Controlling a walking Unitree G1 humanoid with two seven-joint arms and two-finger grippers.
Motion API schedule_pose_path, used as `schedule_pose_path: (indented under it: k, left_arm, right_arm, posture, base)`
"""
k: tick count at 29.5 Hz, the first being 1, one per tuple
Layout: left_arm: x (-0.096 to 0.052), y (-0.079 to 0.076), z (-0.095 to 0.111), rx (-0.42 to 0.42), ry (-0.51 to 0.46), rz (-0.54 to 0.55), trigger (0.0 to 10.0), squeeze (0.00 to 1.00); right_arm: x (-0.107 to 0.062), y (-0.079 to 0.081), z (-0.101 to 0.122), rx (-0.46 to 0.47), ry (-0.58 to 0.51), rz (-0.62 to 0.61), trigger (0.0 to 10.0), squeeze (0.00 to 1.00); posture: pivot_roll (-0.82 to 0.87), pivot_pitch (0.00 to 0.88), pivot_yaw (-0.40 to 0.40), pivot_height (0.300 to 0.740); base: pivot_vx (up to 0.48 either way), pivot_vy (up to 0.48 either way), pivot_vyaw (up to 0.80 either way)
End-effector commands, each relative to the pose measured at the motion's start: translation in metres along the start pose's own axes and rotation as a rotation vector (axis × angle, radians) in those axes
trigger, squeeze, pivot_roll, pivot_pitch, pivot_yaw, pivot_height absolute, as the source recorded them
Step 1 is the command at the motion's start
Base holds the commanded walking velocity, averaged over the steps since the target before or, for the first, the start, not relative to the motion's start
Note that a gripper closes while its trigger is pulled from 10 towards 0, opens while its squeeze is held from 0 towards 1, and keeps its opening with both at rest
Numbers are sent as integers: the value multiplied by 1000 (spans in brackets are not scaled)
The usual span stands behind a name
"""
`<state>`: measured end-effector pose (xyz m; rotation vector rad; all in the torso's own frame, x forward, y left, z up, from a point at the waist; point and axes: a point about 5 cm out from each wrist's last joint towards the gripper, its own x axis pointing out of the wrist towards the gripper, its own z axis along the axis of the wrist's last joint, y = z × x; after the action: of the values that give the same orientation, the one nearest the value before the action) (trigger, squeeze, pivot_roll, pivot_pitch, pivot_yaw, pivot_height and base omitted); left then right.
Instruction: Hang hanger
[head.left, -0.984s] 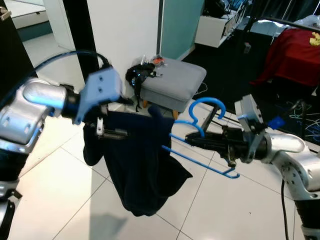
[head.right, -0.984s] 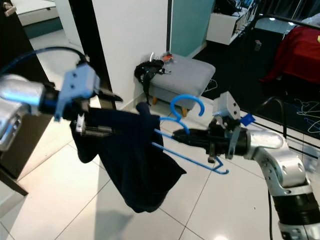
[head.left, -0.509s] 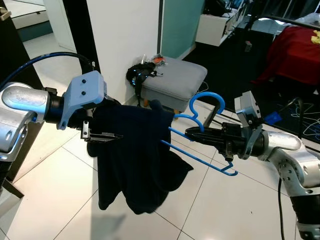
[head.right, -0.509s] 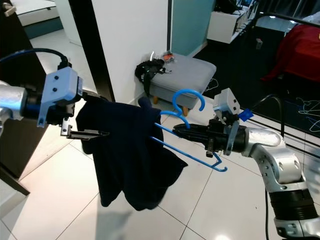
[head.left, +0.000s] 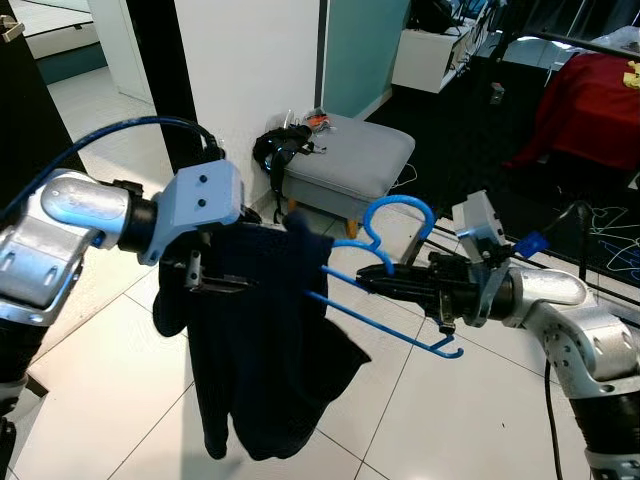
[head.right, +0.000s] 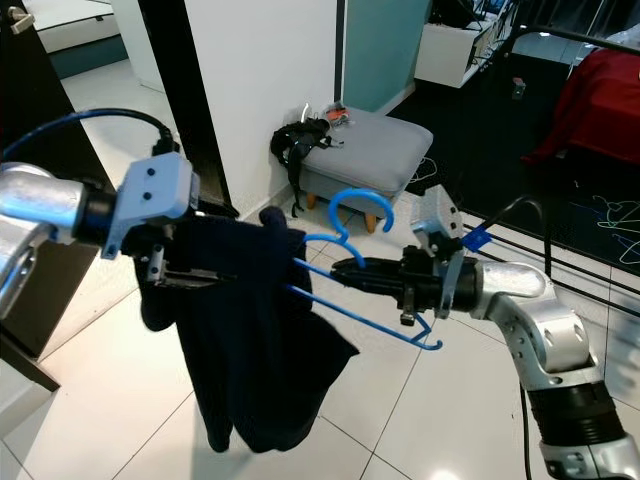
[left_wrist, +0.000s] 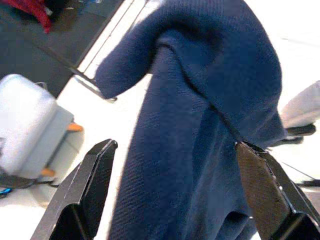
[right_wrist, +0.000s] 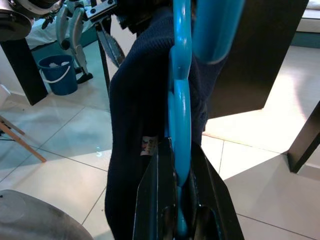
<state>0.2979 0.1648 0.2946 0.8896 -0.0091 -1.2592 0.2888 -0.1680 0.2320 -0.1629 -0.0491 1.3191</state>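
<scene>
- The blue hanger (head.left: 385, 262) is held out over the white tiled floor (head.left: 120, 370), hook uppermost, between the two arms and in front of the grey footstool (head.left: 352, 160).
- A dark navy garment (head.left: 265, 350) covers the hanger's left end, so that shoulder of the frame is hidden; the bare lower bar runs out to a small hooked tip near the right arm.
- The right gripper (head.left: 372, 283) has its two black fingers closed tight on the hanger's right shoulder, just beside the neck; in the right wrist view the blue frame (right_wrist: 180, 115) sits pinched between them.
- The left gripper (head.left: 215, 284) is at the garment's upper left edge. In the left wrist view its fingers (left_wrist: 92, 190) stand wide apart with the cloth bunched between them, and I cannot tell whether either one actually touches it.
- The garment hangs free, its lower edge off the floor.
- A small pale label (right_wrist: 146, 146) on the cloth is too blurred to read.
- On the footstool lies a tangle of black straps (head.left: 275, 150), hard to identify.
- Behind it rise a white wall (head.left: 250, 60) with a black edge and a teal panel (head.left: 365, 45).
- At far right a red cloth (head.left: 590, 105) drapes something hidden.
- The right wrist view shows a blue bucket (right_wrist: 60, 74) on the floor; its contents are unclear.
</scene>
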Motion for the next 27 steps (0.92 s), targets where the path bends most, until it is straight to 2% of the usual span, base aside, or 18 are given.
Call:
schedule_pose_path:
  k: [1, 2, 3, 4, 5, 6, 12, 18, 27]
  left_arm:
    - [3, -1, 5, 11, -16, -23, 10000, 0]
    - [4, -1, 5, 7, -17, -33, 10000, 0]
    - [4, -5, 5, -21, -21, -74, 0, 0]
    - [4, -5, 5, -21, -21, -74, 0, 0]
    - [4, -10, 3, -65, -15, -132, 0, 0]
    - [3, -10, 2, -75, -9, -143, 0, 0]
    - [1, -6, -2, -105, 11, -131, 0, 0]
    - [-1, -5, -1, -103, 15, -126, 0, 0]
    - [5, -14, -10, -71, 89, -148, 0, 0]
  right_arm:
    - [3, 3, 7, -30, -19, 25, 10000, 0]
    - [3, 3, 6, -31, -17, 26, 10000, 0]
    - [4, 3, 5, -34, -8, 27, 10000, 0]
    - [4, 3, 5, -34, -8, 27, 10000, 0]
    - [6, 4, 4, -36, -1, 30, 10000, 0]
    - [6, 4, 3, -36, 0, 31, 10000, 0]
    - [8, 4, 2, -41, 10, 36, 10000, 0]
    - [8, 5, 1, -43, 22, 40, 10000, 0]
    - [11, 5, 5, -69, 12, 36, 10000, 0]
  posture:
    - [50, 71, 7, 740]
    - [50, 71, 7, 740]
    - [51, 68, 11, 740]
    - [51, 68, 11, 740]
    - [52, 62, 13, 740]
    - [52, 62, 13, 740]
    - [54, 57, 15, 740]
    - [54, 52, 15, 740]
    - [49, 47, 17, 740]
  base:
    - [0, 0, 0]
    - [0, 0, 0]
    - [0, 0, 0]
    - [0, 0, 0]
    - [0, 0, 0]
    - [0, 0, 0]
    - [0, 0, 0]
    - [0, 0, 0]
    - [0, 0, 0]
